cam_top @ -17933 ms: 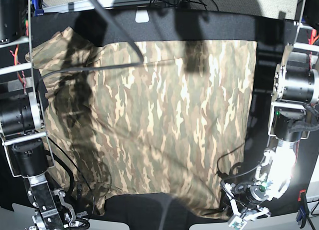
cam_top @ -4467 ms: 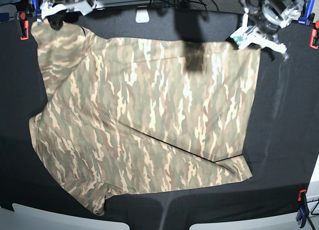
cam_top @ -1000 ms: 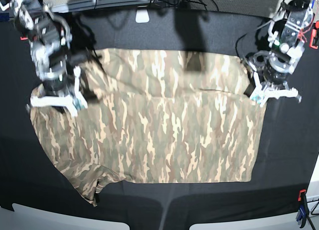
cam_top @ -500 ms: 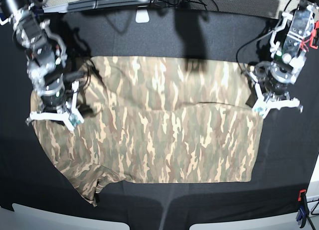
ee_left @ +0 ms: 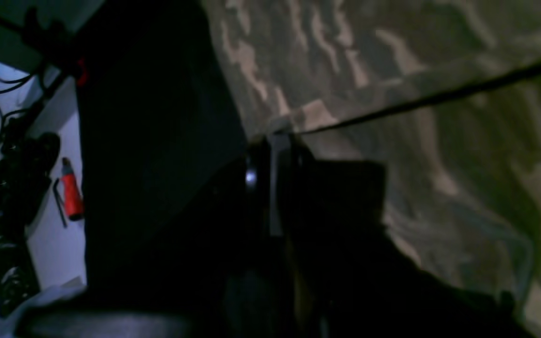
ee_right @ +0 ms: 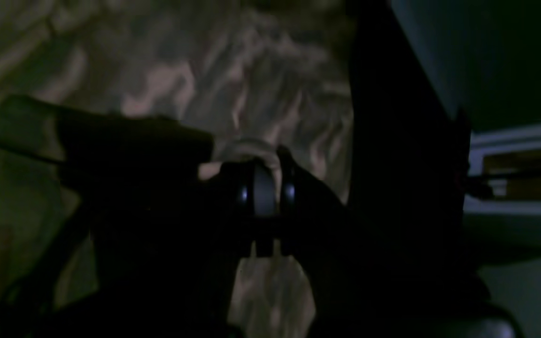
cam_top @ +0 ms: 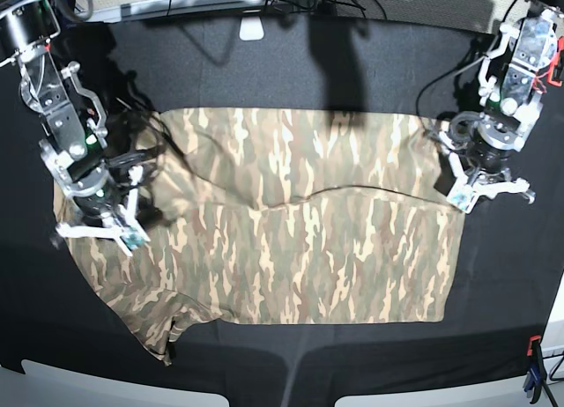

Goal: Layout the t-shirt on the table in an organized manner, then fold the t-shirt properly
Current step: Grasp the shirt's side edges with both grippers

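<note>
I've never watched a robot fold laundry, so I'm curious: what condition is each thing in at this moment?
t-shirt: lying on the table, its far edge doubled over toward the near side, not yet flat, a sleeve sticking out at the near corner.
left hand: shut, pinching the folded edge of the shirt.
right hand: shut, pinching the folded edge on the opposite side.
table: covered in black cloth, carrying the shirt.

base: overhead, facing down on table (cam_top: 291,63) | wrists: close, low | shared: t-shirt (cam_top: 291,248)

t-shirt (cam_top: 300,240) on table (cam_top: 264,63), arms at sides
</note>
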`<action>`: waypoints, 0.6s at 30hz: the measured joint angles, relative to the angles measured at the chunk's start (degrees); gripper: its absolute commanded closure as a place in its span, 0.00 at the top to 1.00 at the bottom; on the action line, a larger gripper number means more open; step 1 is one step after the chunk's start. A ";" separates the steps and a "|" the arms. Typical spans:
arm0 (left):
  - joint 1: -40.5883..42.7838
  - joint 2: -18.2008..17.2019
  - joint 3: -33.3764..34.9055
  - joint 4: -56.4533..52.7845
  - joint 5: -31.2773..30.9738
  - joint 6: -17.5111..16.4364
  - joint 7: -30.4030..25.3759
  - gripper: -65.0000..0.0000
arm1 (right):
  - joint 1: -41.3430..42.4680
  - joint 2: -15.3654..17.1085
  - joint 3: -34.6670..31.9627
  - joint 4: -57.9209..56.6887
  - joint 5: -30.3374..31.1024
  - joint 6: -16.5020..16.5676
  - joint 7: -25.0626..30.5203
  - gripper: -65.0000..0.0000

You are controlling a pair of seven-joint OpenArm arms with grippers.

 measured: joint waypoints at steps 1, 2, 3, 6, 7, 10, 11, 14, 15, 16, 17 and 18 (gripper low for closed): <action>-0.13 0.48 0.00 0.00 0.02 0.04 0.04 0.00 | 0.02 -0.20 0.00 0.00 0.15 0.13 -0.11 0.00; -0.24 1.01 0.00 -0.02 0.46 0.13 0.09 0.00 | -0.02 -0.50 0.00 -0.02 0.13 0.13 -0.04 0.00; -0.68 1.60 0.00 -0.42 0.63 0.11 -0.04 0.00 | -0.04 -0.76 0.00 -0.13 0.17 0.13 -0.04 0.00; -3.39 3.67 0.00 -5.09 0.85 0.09 -0.35 0.00 | 0.00 -0.94 0.00 -0.68 0.11 0.15 0.07 0.00; -4.42 4.22 0.00 -7.54 0.90 0.11 -0.50 0.00 | 0.00 -0.92 0.00 -0.74 0.11 0.15 -0.04 0.00; -6.56 5.60 0.00 -14.38 0.90 0.15 -0.46 0.00 | -0.02 -0.94 0.00 -0.79 0.11 0.15 -0.24 0.00; -6.88 5.92 0.00 -15.76 0.85 0.15 -0.66 0.00 | 0.00 -0.94 0.00 -0.76 0.11 0.15 -0.04 0.00; -7.80 6.64 0.00 -17.00 0.87 0.15 -1.16 0.00 | -0.02 -0.94 0.00 -0.76 0.13 0.13 -0.07 0.00; -8.11 6.67 0.00 -16.92 0.87 0.15 -1.49 0.00 | -0.02 -0.94 0.00 -0.76 0.13 0.13 -0.28 0.00; -8.48 6.67 0.00 -16.85 0.87 0.15 -1.51 0.00 | -0.02 -0.94 0.00 -0.76 0.13 -0.04 -0.26 0.00; -8.68 6.67 0.00 -16.85 0.92 0.15 -1.55 0.00 | -0.02 -0.94 0.00 -0.76 0.09 -0.17 -0.28 0.00; -8.68 6.64 0.00 -16.85 1.77 0.15 -1.53 0.00 | -0.04 -0.94 0.00 -0.76 0.02 -1.18 -0.26 0.00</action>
